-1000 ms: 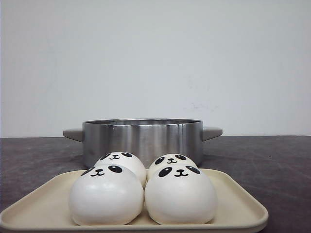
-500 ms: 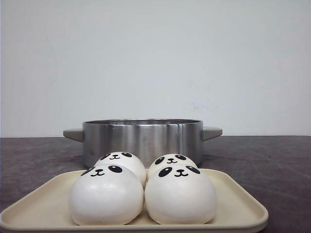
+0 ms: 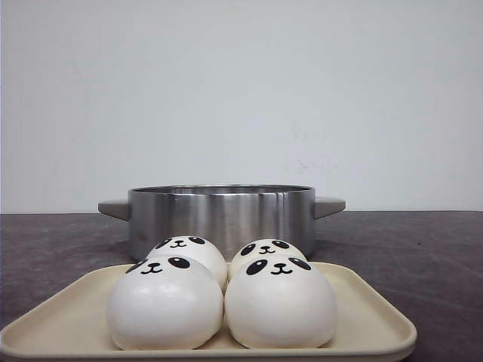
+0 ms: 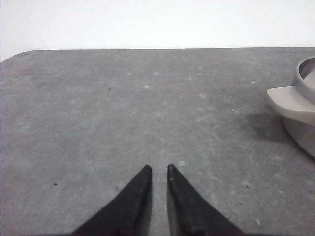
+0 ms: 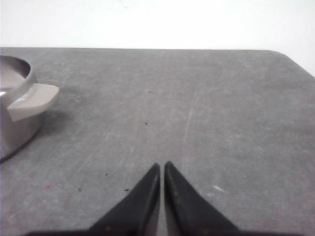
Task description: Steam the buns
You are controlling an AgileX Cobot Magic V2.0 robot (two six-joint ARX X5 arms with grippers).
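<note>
- Your left hand (image 4: 158, 169) and right hand (image 5: 162, 166) hover over bare desk (image 4: 123, 108), fingers pressed nearly together, holding nothing.
- The four buns (image 3: 221, 292) sit bunched and touching on the cream tray (image 3: 362, 317), nearest the front camera.
- They look soft and smooth: grip low on the sides, gently.
- Behind them, the steel pot (image 3: 220, 215); its inside is hidden.

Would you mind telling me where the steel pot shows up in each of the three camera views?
Front view: the steel pot stands centred, behind the tray of buns.
Left wrist view: only its wall and one grey handle show at the right edge.
Right wrist view: its wall and the other grey handle show at the left edge.
Shared landmark: the dark grey table.
</note>
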